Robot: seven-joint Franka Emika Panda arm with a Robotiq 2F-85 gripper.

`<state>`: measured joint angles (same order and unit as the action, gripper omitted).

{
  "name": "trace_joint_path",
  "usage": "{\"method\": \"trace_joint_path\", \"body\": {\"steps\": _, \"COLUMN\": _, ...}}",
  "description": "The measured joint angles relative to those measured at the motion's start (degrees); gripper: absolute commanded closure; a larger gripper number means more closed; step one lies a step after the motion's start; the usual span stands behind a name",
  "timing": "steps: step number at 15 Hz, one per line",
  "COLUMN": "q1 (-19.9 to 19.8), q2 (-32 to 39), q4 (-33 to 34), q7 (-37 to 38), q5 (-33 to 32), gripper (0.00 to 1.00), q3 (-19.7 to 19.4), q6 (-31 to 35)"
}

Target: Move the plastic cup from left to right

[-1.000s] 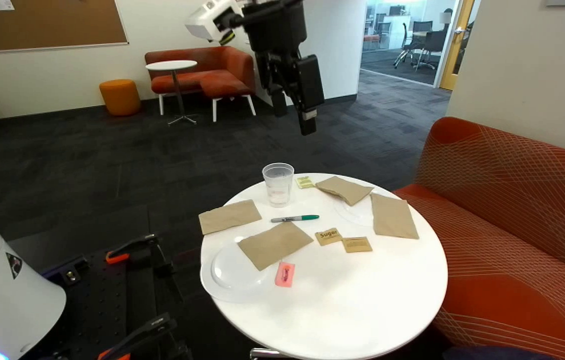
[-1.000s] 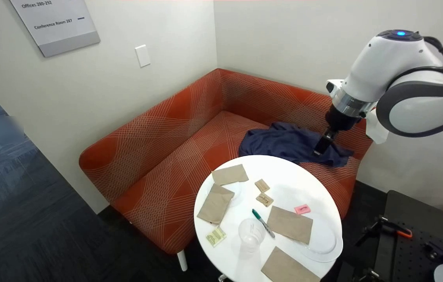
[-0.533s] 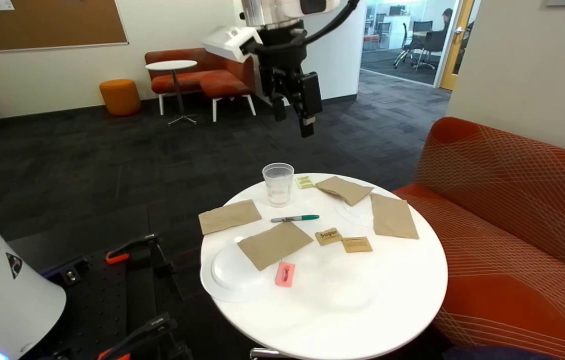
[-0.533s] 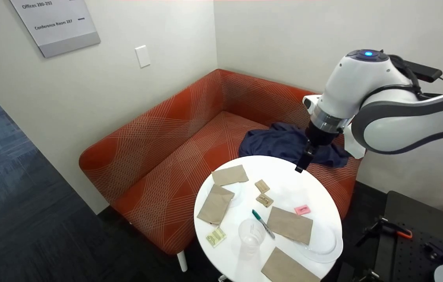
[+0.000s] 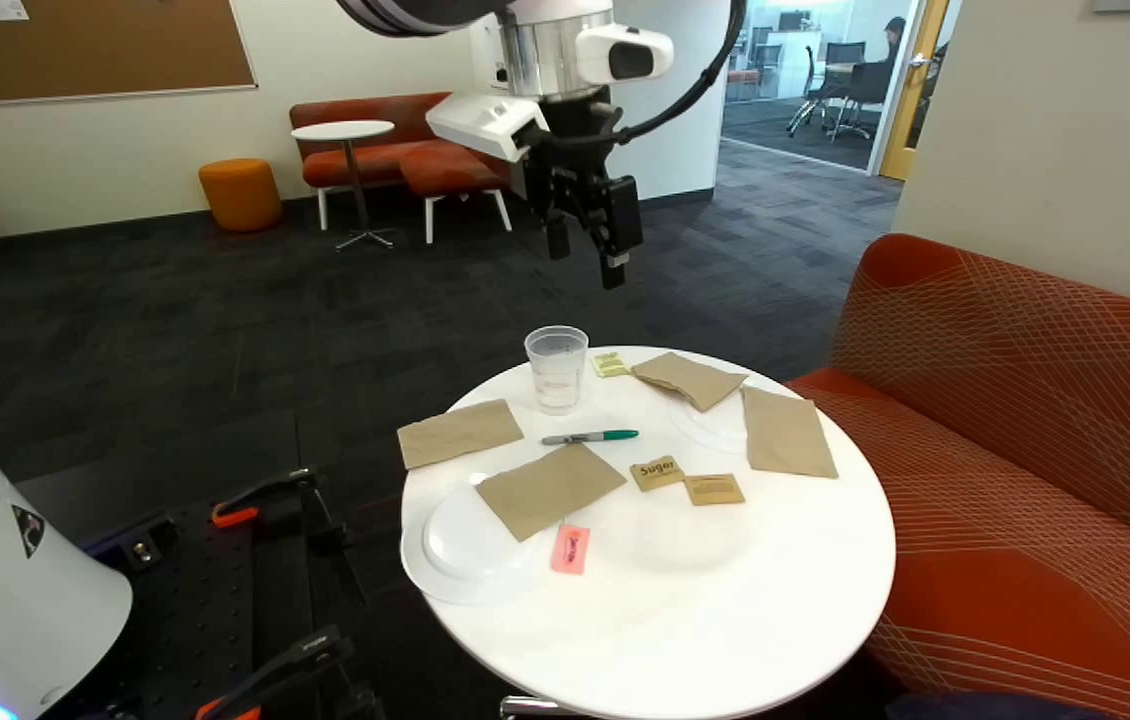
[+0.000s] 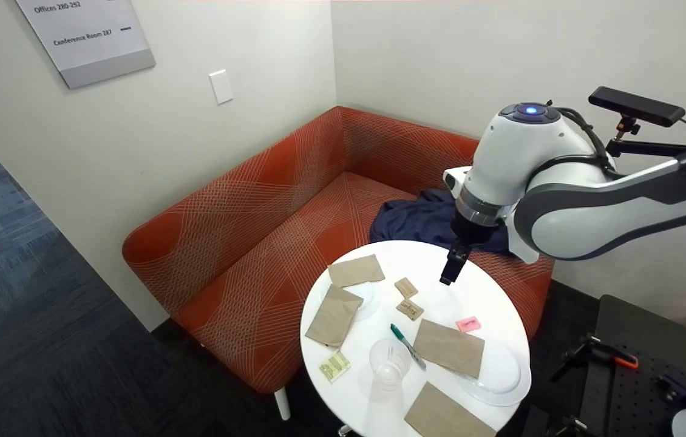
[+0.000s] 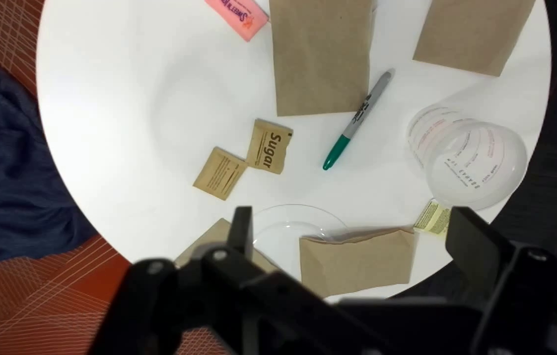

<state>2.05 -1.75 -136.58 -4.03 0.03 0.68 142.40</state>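
Brown rectangular paper (image 5: pixel 460 433) lies left on the round white worktop (image 5: pixel 725 620) in an exterior view; just right, a clear tapering plastic cup (image 5: pixel 557 375) stands upright; the black two-fingered tool (image 5: pixel 585 262) hangs higher, fingers spread; rightward, a tan "Sugar" packet (image 5: pixel 658 473).

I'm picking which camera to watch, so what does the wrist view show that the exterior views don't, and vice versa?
Only the wrist view: plainly readable lettering on the pink packet. Only the exterior views: the robot's white arm and base. Shared by all: the plastic cup standing upright on the table, the green-capped marker, and the gripper.
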Motion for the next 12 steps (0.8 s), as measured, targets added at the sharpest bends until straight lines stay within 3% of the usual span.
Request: {"method": "trace_joint_path", "body": {"steps": 12, "q1": 2.5, "q2": 7.8, "q4": 1.6, "q7": 5.2, "q5": -0.5, "gripper": 0.00, "q3": 3.3, "q6": 5.0}}
